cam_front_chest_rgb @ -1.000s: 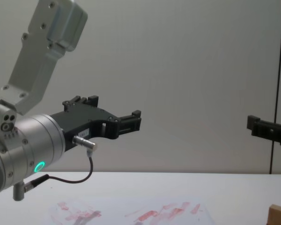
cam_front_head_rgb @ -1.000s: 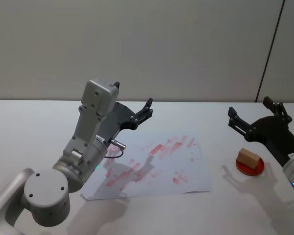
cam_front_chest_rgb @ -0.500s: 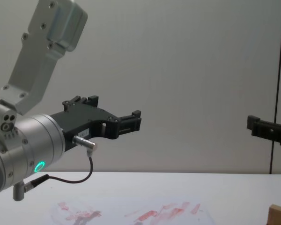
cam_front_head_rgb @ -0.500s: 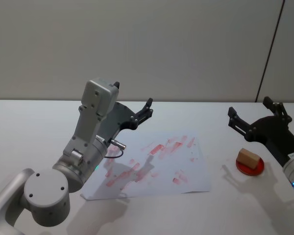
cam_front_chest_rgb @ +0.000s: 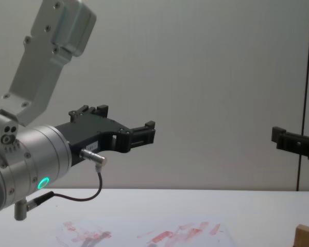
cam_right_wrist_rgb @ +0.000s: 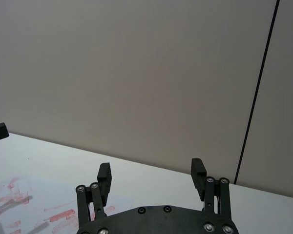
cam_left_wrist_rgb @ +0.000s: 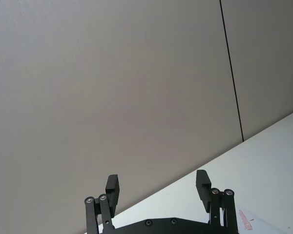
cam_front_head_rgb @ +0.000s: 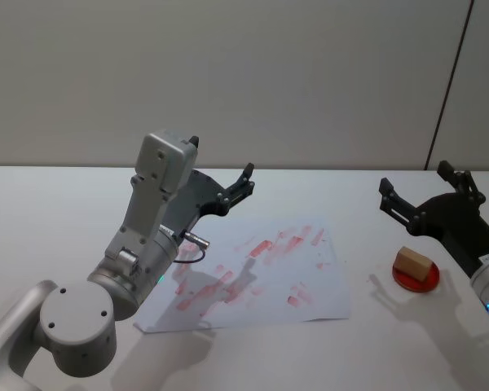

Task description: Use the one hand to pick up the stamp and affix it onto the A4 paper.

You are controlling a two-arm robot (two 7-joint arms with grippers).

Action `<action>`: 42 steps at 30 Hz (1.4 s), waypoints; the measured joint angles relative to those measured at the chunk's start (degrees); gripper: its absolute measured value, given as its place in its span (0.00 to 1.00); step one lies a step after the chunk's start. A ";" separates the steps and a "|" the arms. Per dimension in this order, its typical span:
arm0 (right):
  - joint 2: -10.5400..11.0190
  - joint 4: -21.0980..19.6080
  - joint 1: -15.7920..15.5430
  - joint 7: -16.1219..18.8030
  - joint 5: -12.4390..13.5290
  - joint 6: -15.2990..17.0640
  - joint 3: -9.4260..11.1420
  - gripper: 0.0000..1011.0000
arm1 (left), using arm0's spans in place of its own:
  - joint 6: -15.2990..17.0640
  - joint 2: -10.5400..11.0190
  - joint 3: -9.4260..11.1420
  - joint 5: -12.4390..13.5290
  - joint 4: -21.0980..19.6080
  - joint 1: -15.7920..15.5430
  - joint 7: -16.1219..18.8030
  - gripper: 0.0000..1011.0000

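Nothing has moved: right tool (cam_front_head_rgb: 414, 177), spread, hovers behind stamp (cam_front_head_rgb: 413, 262) on red pad (cam_front_head_rgb: 401, 281) beside A4 paper (cam_front_head_rgb: 265, 281), left tool (cam_front_head_rgb: 246, 181) idle, spread; pre-grasp, next descend and pinch.

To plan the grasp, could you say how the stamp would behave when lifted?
The stamp looks like solid wood: probably rigid and light. Its flat faces should not roll, and suit the open right gripper raised near it. Resting on a red pad, it may stick slightly.
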 joint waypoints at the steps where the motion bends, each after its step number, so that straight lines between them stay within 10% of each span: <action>1: 0.00 0.00 0.00 0.00 0.00 0.00 0.00 0.99 | 0.00 0.00 0.00 0.00 0.00 0.00 0.00 0.99; 42: 1.50 -1.75 -1.43 0.35 0.41 3.61 0.74 0.99 | 0.00 0.00 0.00 0.00 0.00 0.00 0.00 0.99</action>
